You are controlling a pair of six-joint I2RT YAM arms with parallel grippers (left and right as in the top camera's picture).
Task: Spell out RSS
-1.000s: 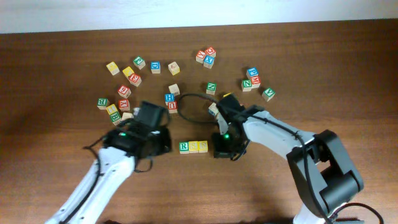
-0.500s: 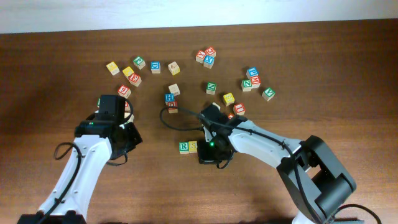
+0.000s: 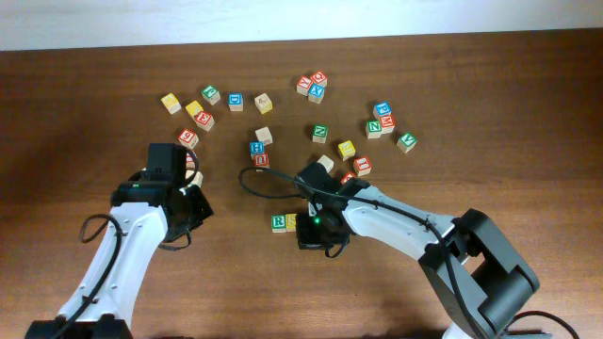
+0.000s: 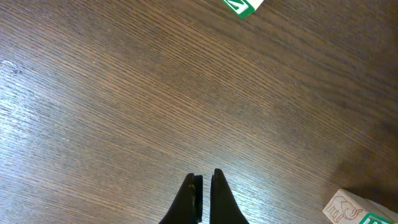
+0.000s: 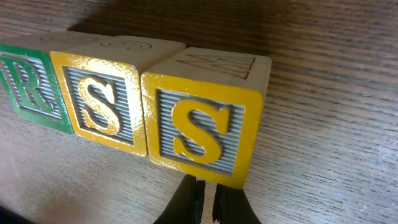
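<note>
Three cubes stand in a row in the right wrist view: a green-bordered R cube point(image 5: 28, 84), a yellow S cube point(image 5: 99, 102) and a second yellow S cube point(image 5: 202, 127), side by side and touching. My right gripper point(image 5: 208, 186) is shut and empty, its tips at the lower front edge of the right S cube. In the overhead view the R cube point(image 3: 279, 222) shows, and my right gripper point(image 3: 314, 231) hides most of the S cubes. My left gripper point(image 4: 204, 183) is shut and empty over bare wood, well left of the row in the overhead view point(image 3: 188, 205).
Loose letter cubes lie scattered across the back: a yellow one point(image 3: 171, 103), a blue one point(image 3: 236, 101), a cluster point(image 3: 313, 87) and another cluster point(image 3: 382, 121). A green-lettered cube point(image 4: 242, 5) and an elephant-faced cube point(image 4: 348, 208) lie near my left gripper.
My left arm has pulled back to the left, away from the row. My right gripper has moved left up against the row's right end, covering the S cubes from above.
</note>
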